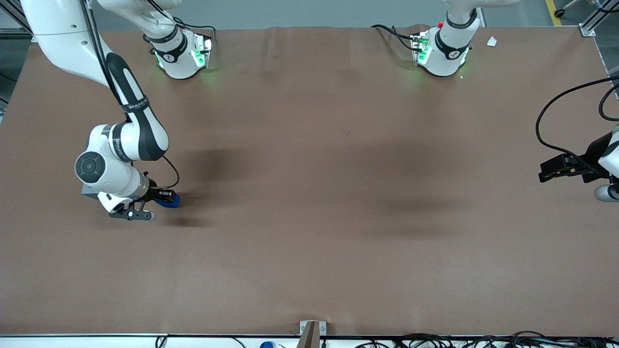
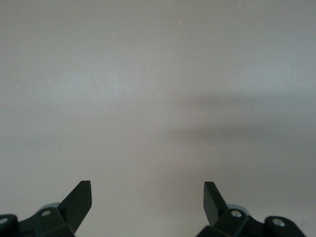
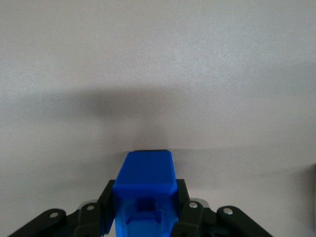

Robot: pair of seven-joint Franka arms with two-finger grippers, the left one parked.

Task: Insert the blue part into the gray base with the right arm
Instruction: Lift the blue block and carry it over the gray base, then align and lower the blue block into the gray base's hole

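Blue part (image 3: 143, 190) sits between the two black fingers (image 3: 183, 207), pinched on both flanks, its end projecting past the fingertips; gripper (image 1: 167, 197) low over the brown table (image 1: 309, 232) at the working arm's end; right arm (image 1: 138, 121) band lettering not legible.

right arm (image 1: 130, 140): white shells with wide black bands carrying pale lettering, and a dark round cap on the joint
hand (image 1: 167, 197): black, low over the worktop at the working arm's end, fingers (image 3: 104, 203) clamped on the blue part
blue part (image 3: 144, 190): bright, plain blue
worktop (image 1: 309, 232): plain matte brown with soft dark shadow patches
arm bases (image 1: 186, 55): white, glowing green lights
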